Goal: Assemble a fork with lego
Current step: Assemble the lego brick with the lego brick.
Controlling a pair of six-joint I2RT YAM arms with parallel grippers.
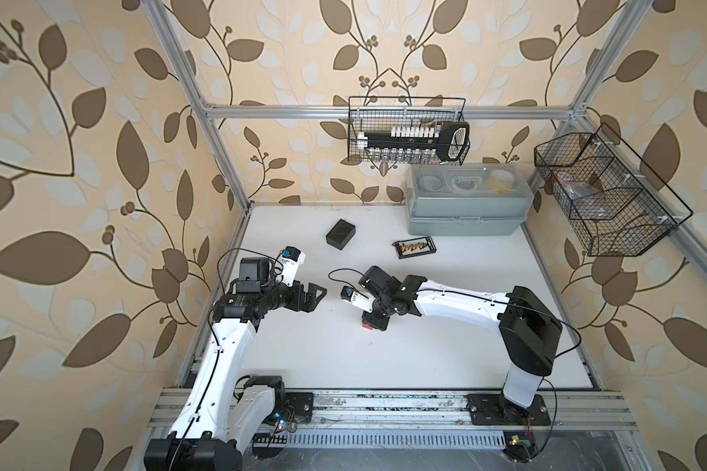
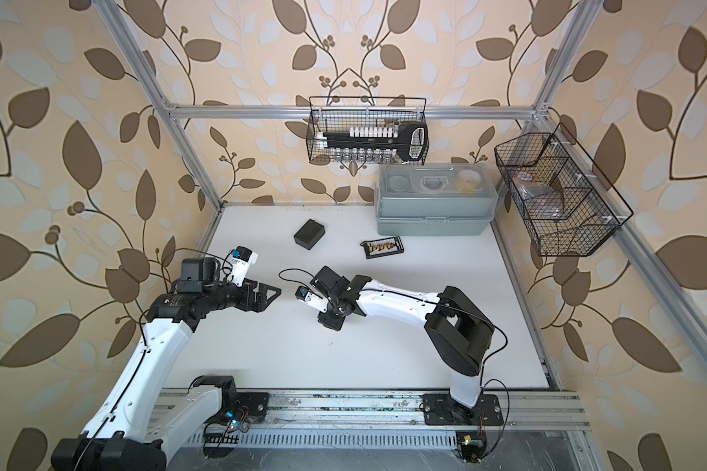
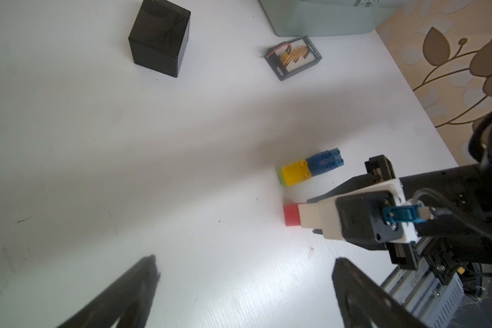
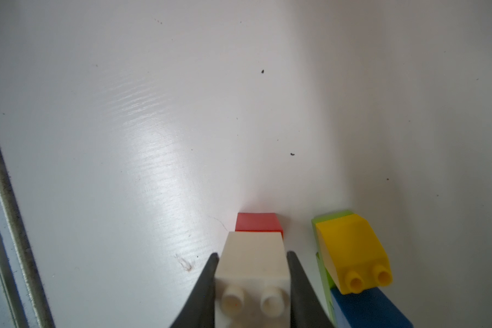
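Note:
The lego shows as two joined groups lying a small gap apart on the white table; a whole fork is not in view. My right gripper (image 4: 252,254) is shut on the white brick (image 4: 253,272), which is joined to a red brick (image 4: 258,222); the red brick (image 3: 291,215) rests on the table. Beside them lies a yellow brick (image 4: 350,250) on a lime brick (image 4: 323,221), with a blue brick (image 3: 320,164) and a light-blue brick (image 3: 338,159) alongside. My left gripper (image 3: 245,259) is open and empty, off to the left of the bricks (image 1: 317,293).
A black box (image 1: 341,233) and a small black tray (image 1: 414,247) of brown bits sit toward the back. A grey-green toolbox (image 1: 468,200) stands at the back right. Wire baskets (image 1: 409,130) (image 1: 605,191) hang on the frame.

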